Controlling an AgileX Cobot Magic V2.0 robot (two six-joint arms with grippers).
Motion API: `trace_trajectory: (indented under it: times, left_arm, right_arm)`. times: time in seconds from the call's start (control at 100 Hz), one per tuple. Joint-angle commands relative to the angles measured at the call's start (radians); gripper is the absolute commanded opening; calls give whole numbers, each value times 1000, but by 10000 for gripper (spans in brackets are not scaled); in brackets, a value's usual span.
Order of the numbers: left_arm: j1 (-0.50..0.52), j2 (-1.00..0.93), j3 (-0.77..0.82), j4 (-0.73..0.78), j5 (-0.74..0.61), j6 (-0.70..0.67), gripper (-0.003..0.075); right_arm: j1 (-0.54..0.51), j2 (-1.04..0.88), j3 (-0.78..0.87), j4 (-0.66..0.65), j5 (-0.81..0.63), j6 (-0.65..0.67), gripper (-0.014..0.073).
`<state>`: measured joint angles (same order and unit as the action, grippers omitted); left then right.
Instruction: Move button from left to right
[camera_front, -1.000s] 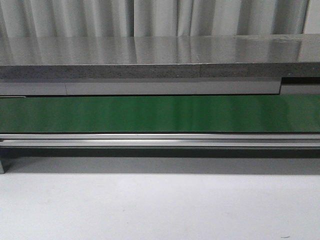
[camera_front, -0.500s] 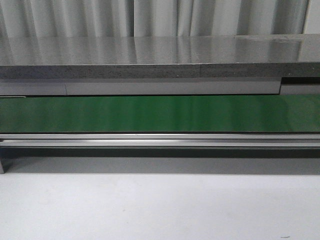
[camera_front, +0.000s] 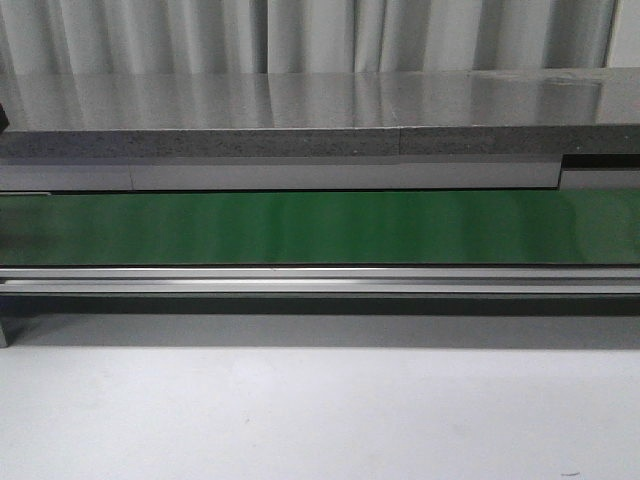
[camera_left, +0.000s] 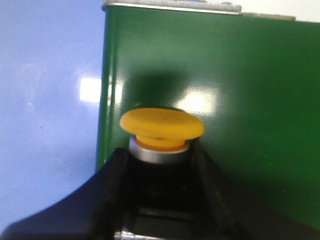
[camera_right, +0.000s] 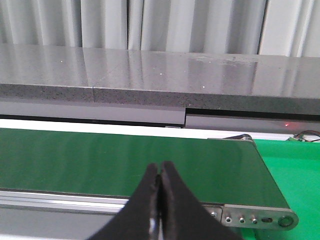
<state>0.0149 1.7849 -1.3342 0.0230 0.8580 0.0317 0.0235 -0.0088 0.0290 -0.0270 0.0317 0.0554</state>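
Note:
In the left wrist view the button (camera_left: 161, 125), with its round orange-yellow cap and silver collar on a black body, sits between the black fingers of my left gripper (camera_left: 161, 150). The jaws press on both sides of its body, over the green belt (camera_left: 225, 75) near the belt's edge. In the right wrist view my right gripper (camera_right: 159, 170) is shut and empty, its fingertips touching, in front of the green conveyor belt (camera_right: 100, 160). Neither gripper nor the button shows in the front view.
The green conveyor belt (camera_front: 320, 228) runs across the front view, with a metal rail (camera_front: 320, 280) below and a grey stone counter (camera_front: 320, 110) behind. The belt's right end roller frame (camera_right: 260, 218) shows in the right wrist view. Grey curtains hang at the back.
A dark sliver has appeared at the far left edge of the front view. Nothing else differs.

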Motion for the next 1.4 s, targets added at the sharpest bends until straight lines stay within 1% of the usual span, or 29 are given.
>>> trace_trajectory:
  times: [0.0, 0.04, 0.16, 0.23, 0.28, 0.46, 0.6, 0.76, 0.88, 1.09, 1.39]
  left_arm:
    - [-6, -42, -31, -13, -19, 6, 117]
    - [-6, -42, -31, -13, -19, 6, 176]
    - [-6, -42, -32, -13, -19, 6, 438]
    - [-6, -42, -32, -13, -19, 6, 537]
    - [-6, -42, -32, -13, -19, 6, 567]
    - [-6, -68, -32, -13, -19, 6, 571]
    - [-6, -128, -32, -13, -28, 6, 571]
    - [-21, -238, -24, -17, -57, 8, 571]
    - [-63, -350, 25, -17, -126, 10, 571]
    - [-137, -578, 215, -23, -317, 2, 571]
    - [-138, -930, 575, -23, -598, 2, 569]
  right_arm:
    - [1, -17, 1, 2, -87, 1, -67]
    - [1, -17, 1, 2, -87, 1, -67]
    - [1, -17, 1, 2, -87, 1, -67]
    - [1, -17, 1, 2, -87, 1, -67]
    - [1, -17, 1, 2, -87, 1, -67]
    - [1, -17, 1, 2, -87, 1, -67]
    - [1, -17, 1, 2, -87, 1, -67]
    - [1, -17, 1, 2, -87, 1, -67]
    - [1, -17, 1, 2, -87, 1, -67]
    - [1, -17, 1, 2, -87, 1, -67]
    - [1, -17, 1, 2, -87, 1, -67]
